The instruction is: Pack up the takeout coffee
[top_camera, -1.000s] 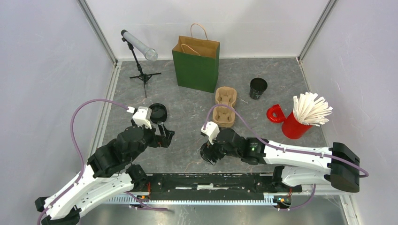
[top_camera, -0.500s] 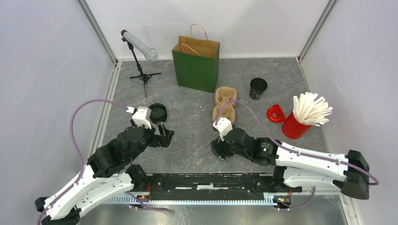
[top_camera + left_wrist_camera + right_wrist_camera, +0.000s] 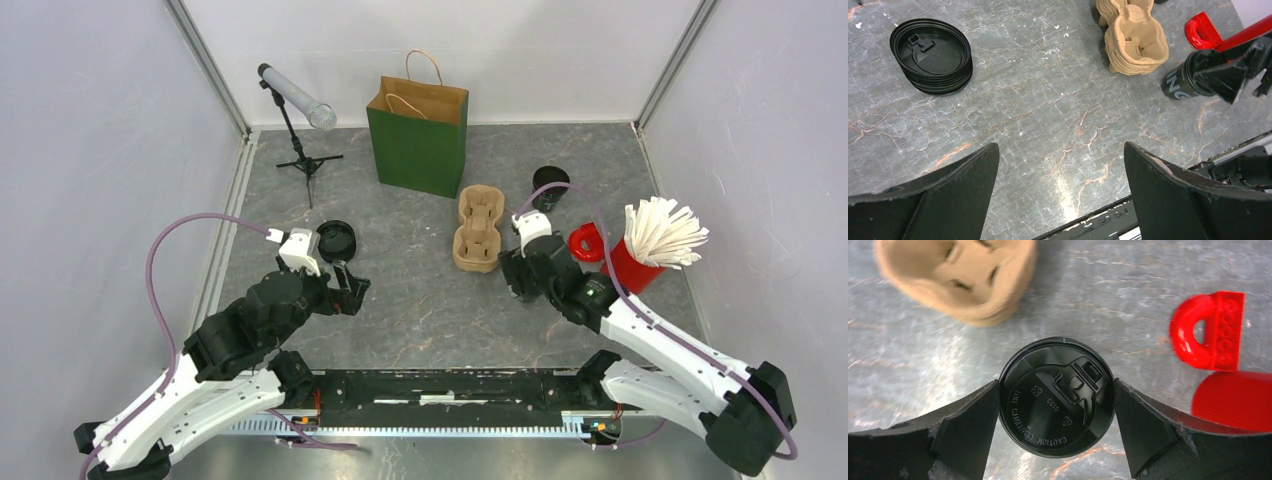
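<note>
Green paper bag (image 3: 420,135): stood upright at the table's far side. Cardboard cup tray (image 3: 478,228): lay near centre, holes vacant. Left gripper (image 3: 1060,150): jaws were apart, holding nothing. Takeout coffee (image 3: 1179,82): lidded, was held just right of the tray, right gripper (image 3: 1057,410) clamped around its lid. Judged light, thin-walled and crushable; best gripped gently on the wall beneath the rim.

Embossed on top of the takeout coffee (image 3: 1055,396), toward 7 o'clock: "CAUTION CONTENTS"; white side letters, perhaps "ING".
</note>
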`<state>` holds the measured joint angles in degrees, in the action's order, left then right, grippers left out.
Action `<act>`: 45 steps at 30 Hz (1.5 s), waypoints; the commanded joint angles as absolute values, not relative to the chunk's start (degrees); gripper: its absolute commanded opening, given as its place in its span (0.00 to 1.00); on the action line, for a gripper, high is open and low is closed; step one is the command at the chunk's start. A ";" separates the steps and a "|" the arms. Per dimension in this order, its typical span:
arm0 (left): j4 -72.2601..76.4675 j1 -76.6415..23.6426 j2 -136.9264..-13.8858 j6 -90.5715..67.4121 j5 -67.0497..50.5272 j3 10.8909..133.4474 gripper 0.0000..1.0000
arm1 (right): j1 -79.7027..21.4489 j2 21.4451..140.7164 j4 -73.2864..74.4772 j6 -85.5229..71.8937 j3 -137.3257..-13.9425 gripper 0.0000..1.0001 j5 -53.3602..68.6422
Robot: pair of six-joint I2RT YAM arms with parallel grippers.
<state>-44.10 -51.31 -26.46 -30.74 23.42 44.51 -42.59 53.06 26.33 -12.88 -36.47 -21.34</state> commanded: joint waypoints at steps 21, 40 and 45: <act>-43.33 -51.50 -25.80 -28.43 24.45 45.11 1.00 | -21.71 56.20 18.33 -6.73 -38.84 0.98 -7.48; -43.24 -51.50 -25.71 -28.56 24.54 45.06 1.00 | -21.55 51.38 22.15 -6.49 -42.36 0.98 -8.31; -43.72 -51.46 -25.96 -28.48 24.56 45.07 1.00 | -21.54 52.40 18.71 -8.27 -46.99 0.98 -3.88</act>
